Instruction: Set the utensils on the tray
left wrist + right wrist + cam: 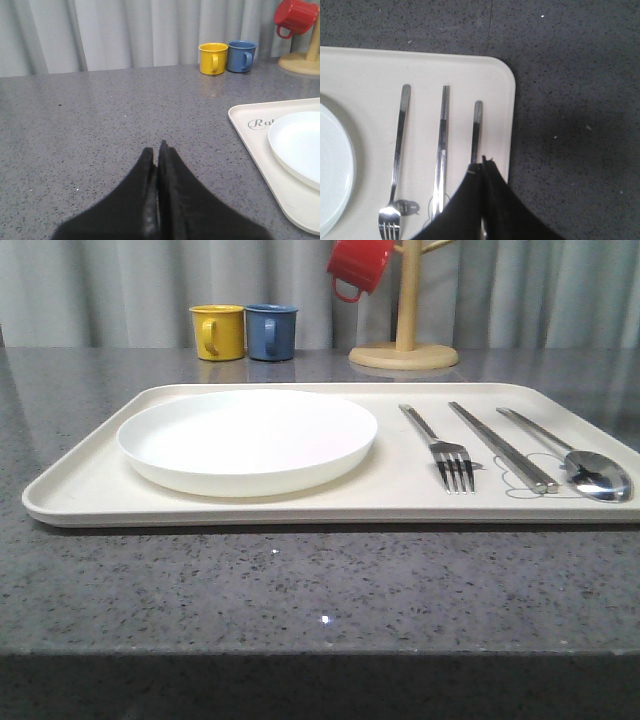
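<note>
4 utensils (452,455) lie on the tray (90,480)

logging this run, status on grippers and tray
Left gripper shut, empty. Right gripper shut over spoon. Plate, fork, chopsticks on tray. Nothing in the way.

The only readable lettering is grey script beginning "Ra", cut off by the plate (300,145), on the tray (245,116).

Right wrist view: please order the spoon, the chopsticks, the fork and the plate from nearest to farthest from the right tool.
Right tool, shut over the tray:
1. Spoon, handle directly at the tips.
2. Chopsticks, next row toward the plate.
3. Fork, beside the plate.
4. Plate, farthest.
</note>
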`<state>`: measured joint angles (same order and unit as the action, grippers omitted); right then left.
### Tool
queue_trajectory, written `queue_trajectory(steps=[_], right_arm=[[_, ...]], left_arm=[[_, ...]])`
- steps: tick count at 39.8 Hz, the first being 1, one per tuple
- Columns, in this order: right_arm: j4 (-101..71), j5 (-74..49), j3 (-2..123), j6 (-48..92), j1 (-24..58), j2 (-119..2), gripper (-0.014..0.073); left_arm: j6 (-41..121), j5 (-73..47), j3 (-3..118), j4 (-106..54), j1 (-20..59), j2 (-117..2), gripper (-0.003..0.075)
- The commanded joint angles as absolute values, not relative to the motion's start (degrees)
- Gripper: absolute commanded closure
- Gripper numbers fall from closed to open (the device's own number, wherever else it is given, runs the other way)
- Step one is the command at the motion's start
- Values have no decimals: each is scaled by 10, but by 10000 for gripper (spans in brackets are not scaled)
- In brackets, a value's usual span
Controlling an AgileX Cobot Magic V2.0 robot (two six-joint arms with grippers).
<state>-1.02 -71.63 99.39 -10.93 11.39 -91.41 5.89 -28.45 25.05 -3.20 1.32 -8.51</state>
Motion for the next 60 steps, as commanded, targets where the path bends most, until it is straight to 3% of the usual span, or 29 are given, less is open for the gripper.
queue_trajectory(steps=[1, 22, 31, 39, 60], right_arm=[[0, -724, 971, -100, 112, -847, 662], [96, -334, 402, -88, 113, -400, 662], [109, -247, 246, -88, 113, -181, 662], [109, -219, 216, -89, 113, -104, 662], [108, -229, 216, -89, 113, -102, 662]], left_arm=[[57, -238, 265, -33, 12, -91, 738], [57, -238, 265, -33, 12, -91, 738], [57, -238, 265, -33, 12, -91, 738], [57, -238, 265, -33, 12, -91, 738], [57, -238, 265, -33, 12, -91, 738]])
